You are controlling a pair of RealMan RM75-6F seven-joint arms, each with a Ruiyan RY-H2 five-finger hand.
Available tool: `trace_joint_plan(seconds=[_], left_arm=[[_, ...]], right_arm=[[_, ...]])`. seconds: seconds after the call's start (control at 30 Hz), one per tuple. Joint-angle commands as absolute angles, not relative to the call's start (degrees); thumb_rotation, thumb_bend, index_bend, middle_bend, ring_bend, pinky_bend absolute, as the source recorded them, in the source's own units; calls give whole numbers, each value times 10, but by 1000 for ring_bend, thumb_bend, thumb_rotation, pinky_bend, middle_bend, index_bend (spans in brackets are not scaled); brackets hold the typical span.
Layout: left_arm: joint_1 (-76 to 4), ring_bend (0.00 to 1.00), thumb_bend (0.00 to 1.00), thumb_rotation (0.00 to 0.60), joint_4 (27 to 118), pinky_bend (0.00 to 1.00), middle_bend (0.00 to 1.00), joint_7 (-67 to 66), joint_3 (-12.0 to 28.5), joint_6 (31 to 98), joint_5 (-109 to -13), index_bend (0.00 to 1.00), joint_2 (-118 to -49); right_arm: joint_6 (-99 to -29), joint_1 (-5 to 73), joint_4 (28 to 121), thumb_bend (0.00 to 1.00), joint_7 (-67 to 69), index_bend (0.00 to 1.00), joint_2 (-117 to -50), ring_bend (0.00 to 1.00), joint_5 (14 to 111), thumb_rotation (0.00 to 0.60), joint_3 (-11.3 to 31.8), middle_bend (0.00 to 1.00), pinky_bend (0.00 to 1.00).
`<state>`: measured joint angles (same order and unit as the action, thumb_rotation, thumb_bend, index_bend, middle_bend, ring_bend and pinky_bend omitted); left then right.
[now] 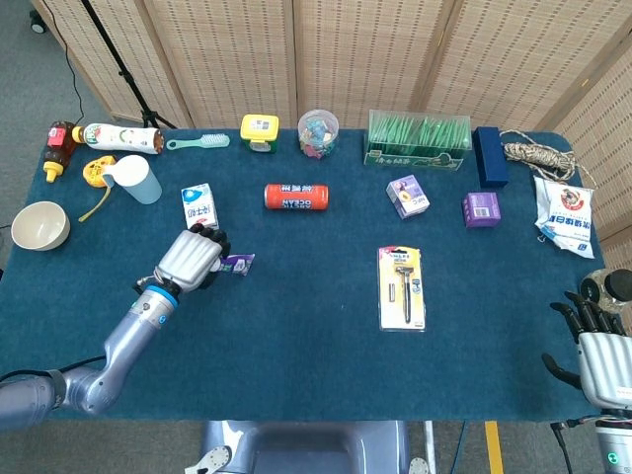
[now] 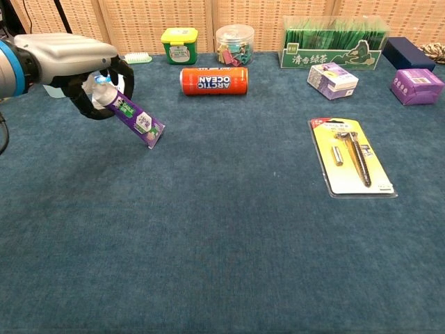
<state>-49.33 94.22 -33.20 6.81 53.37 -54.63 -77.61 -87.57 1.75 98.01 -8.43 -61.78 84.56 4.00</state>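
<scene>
My left hand (image 1: 191, 262) is stretched out forward with its fingers curled tight, and my right hand (image 1: 599, 348) sits low at my side, fingers apart.
</scene>
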Motion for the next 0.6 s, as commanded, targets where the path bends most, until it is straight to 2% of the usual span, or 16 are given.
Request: trace_joint_plan(seconds=[0.03,0.2,0.3,0.6], left_arm=[[-509,203,345,600,937,203,240,-344,76,533,-538,417,-801],[-522,36,345,600,941,133,44,-351,79,526,-532,123,-809],[-526,0,345,600,945,95,1,-350,80,525,-530,16,-811],[-526,0,345,600,960,81,0,-318,82,511,-522,0,-795]], right_arm=[[-876,16,981,221,-84,243,-617,182,846,600,39,149,225],[-878,15,981,220,-83,243,-617,181,845,600,39,149,226],[-878,14,980,219,-82,243,-617,182,845,600,38,149,226],[-876,14,978,220,-78,243,-617,181,844,600,39,149,226]])
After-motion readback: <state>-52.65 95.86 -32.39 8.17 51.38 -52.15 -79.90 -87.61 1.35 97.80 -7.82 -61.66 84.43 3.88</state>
